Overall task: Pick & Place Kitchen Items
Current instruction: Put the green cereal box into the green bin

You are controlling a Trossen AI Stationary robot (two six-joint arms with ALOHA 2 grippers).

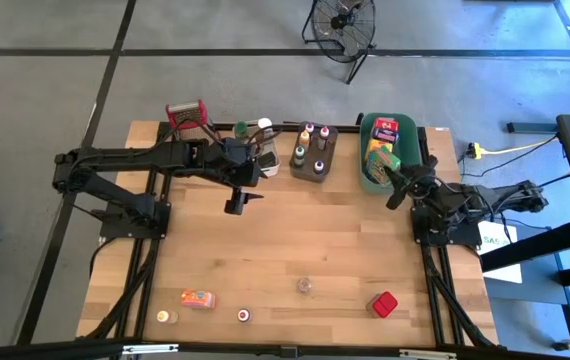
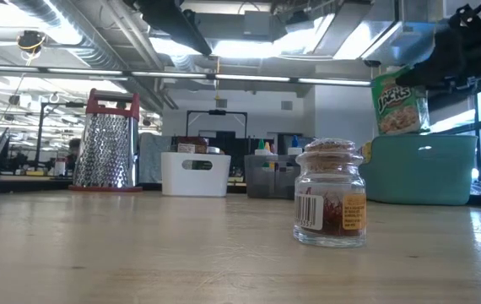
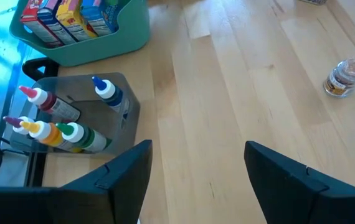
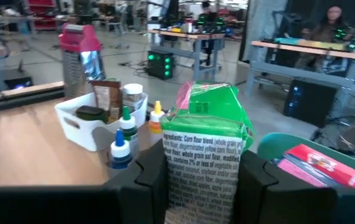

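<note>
The wooden table [image 1: 295, 250] carries a green tub [image 1: 370, 180] at its back edge. Just above that tub, the right gripper [image 4: 202, 180] pinches a green cereal box [image 4: 205, 146]. The left gripper [image 1: 237, 203], fingers spread and empty, hangs beside the grey tub [image 1: 314, 153] of 5 squeeze bottles [image 3: 62, 124].
</note>
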